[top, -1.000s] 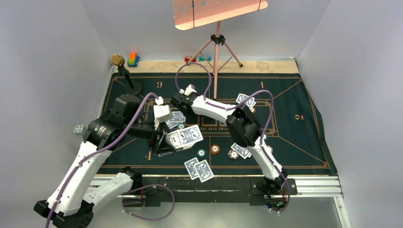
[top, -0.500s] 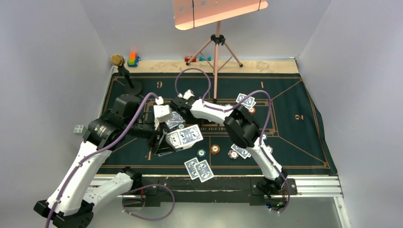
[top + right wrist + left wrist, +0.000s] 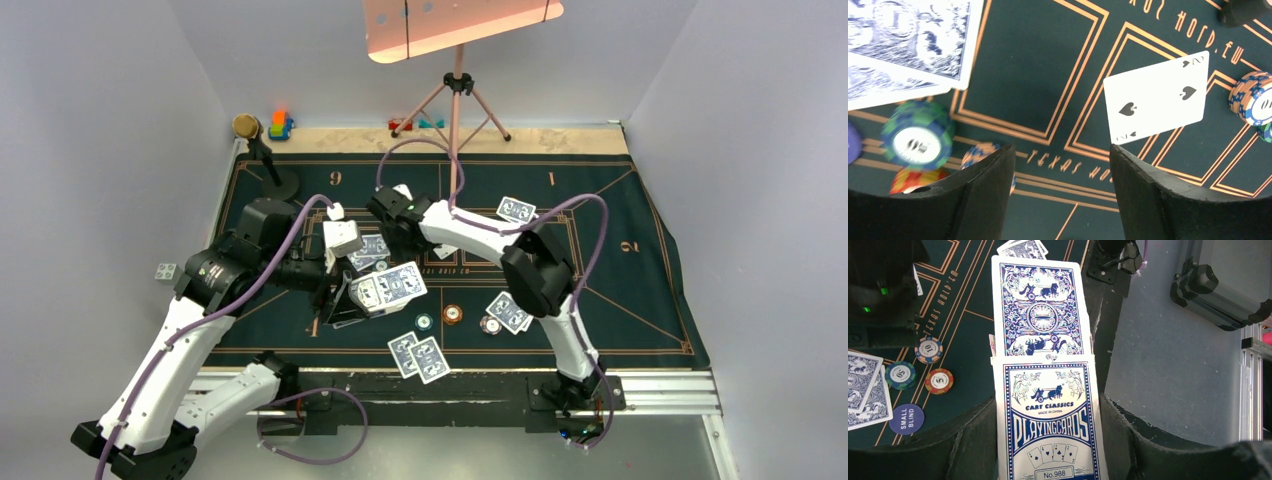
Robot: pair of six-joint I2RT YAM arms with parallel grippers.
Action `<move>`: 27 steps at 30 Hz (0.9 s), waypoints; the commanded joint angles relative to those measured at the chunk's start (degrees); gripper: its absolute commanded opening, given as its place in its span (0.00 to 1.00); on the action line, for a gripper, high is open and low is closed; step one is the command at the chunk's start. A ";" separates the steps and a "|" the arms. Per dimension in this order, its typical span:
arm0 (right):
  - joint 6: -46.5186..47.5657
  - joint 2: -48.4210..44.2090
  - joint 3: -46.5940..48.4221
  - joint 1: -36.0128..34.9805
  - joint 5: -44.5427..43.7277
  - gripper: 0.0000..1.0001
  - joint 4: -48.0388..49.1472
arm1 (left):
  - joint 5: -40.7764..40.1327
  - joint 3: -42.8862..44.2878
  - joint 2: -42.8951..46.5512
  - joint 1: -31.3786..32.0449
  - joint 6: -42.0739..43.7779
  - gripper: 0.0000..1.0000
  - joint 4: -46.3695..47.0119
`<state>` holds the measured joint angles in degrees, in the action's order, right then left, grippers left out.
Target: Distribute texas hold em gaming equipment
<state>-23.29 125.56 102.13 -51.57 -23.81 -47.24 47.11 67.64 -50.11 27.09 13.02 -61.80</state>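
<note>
**Deck and box.** The card box (image 3: 1048, 440) is the only container in view. It is clamped by its long sides in the left gripper (image 3: 1047, 400) and held over the near-left part of the mat (image 3: 640, 300). Its far end is open, and one blue-backed card (image 3: 1038, 310) sticks out of the mouth, back upward. How many cards are left inside cannot be told.

**Card on the mat.** A two of spades (image 3: 1158, 97) lies face up on the printed centre panel. It sits just beyond one fingertip of the right gripper (image 3: 1062, 150). The jaws stand wide apart with nothing between them, so the card is free.

**Items already laid out.**
- Face-down pairs lie at the near edge (image 3: 418, 357), near right (image 3: 508, 312), far right (image 3: 516, 210) and centre-left (image 3: 370, 250).
- A teal chip (image 3: 424, 322), an orange chip (image 3: 453, 314) and a pinkish-white chip (image 3: 490, 324) sit in a row near the front.
- A small-blind disc (image 3: 906, 418) lies beside the chips that show in the left wrist view.

**Step in hand.** Judged from this layout, the hole cards are placed and the face-up board cards are being dealt — the two of spades looks like one of them.

**Next move.** The right gripper would travel to the box mouth and pinch the free end of the blue-backed card. It should draw the card straight out along the box axis while the left gripper holds the box steady. A skewed pull risks dragging out a second card — or shifting the box in its grip.
</note>
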 commanded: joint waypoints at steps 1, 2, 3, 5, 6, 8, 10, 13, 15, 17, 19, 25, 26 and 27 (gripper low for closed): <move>-3.20 -12.14 -1.75 4.51 9.84 0.73 1.95 | 0.79 2.21 0.76 -0.31 0.06 0.00 1.24; -3.70 -15.69 -3.01 5.56 11.94 0.74 2.36 | 0.79 2.23 0.80 -0.29 0.12 0.00 1.20; -4.22 -18.43 -4.32 6.87 14.40 0.75 2.91 | 0.79 2.21 0.76 -0.29 0.16 0.00 1.17; -5.27 -24.24 -7.98 9.47 20.30 0.78 4.57 | 0.92 2.15 0.65 -0.29 0.34 0.00 1.11; -5.71 -27.13 -9.88 10.85 24.93 0.80 5.82 | 1.00 2.15 0.65 -0.33 0.42 0.00 1.11; -6.91 -33.62 -14.42 13.07 31.59 0.84 9.20 | 1.13 2.15 0.54 -0.29 0.52 0.00 1.15; -8.38 -39.33 -19.56 15.00 38.25 0.86 12.74 | 0.96 2.15 0.38 -0.30 0.71 0.00 1.15; -11.32 -47.24 -25.66 17.48 47.94 0.89 18.60 | 0.55 2.11 0.26 -0.29 0.89 0.00 1.29; -14.35 -51.92 -29.63 18.63 53.75 0.90 24.31 | 0.46 1.98 0.17 -0.29 0.87 0.00 1.46; -16.90 -55.79 -32.40 18.79 58.38 0.91 28.28 | 0.52 1.89 0.00 -0.29 0.87 0.00 1.67; -19.15 -57.59 -34.36 18.66 61.95 0.92 31.73 | 0.35 1.96 -0.25 -0.29 0.87 0.00 2.05; -20.21 -57.99 -35.24 14.59 63.52 0.94 30.93 | 0.39 2.23 -1.26 -0.29 0.70 0.00 2.80; -20.34 -57.60 -35.33 13.56 63.16 0.94 30.90 | 0.43 2.31 -1.42 -0.30 0.70 0.00 2.89; -20.39 -57.13 -35.35 12.33 62.61 0.94 30.75 | 0.51 2.47 -1.55 -0.29 0.70 0.00 2.97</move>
<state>-41.91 68.12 67.09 -35.86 35.90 -19.51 46.70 67.66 -51.37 27.07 13.04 -61.47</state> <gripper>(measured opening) 0.939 0.695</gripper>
